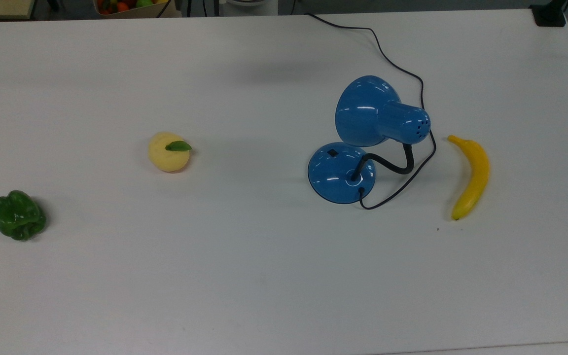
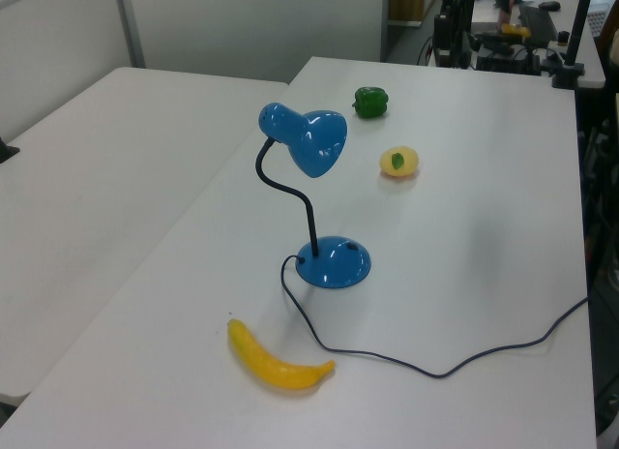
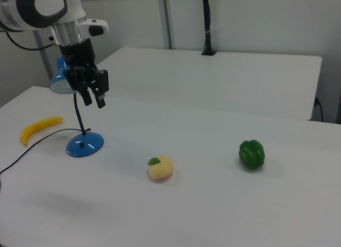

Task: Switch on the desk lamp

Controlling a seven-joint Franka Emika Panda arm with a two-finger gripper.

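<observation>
From above we look straight down on the lamp (image 1: 358,148); our left and right views face it obliquely from opposite table ends, sharing it.

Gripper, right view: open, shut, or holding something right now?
Gripper: open, jaws apart and holding nothing, up in the air in front of the desk lamp.

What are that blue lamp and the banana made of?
The desk lamp looks like glossy painted metal or hard plastic, judging by its sharp white highlights. The banana looks like smooth plastic: evenly yellow, unblemished, faintly shiny. I cannot be sure of either.
</observation>
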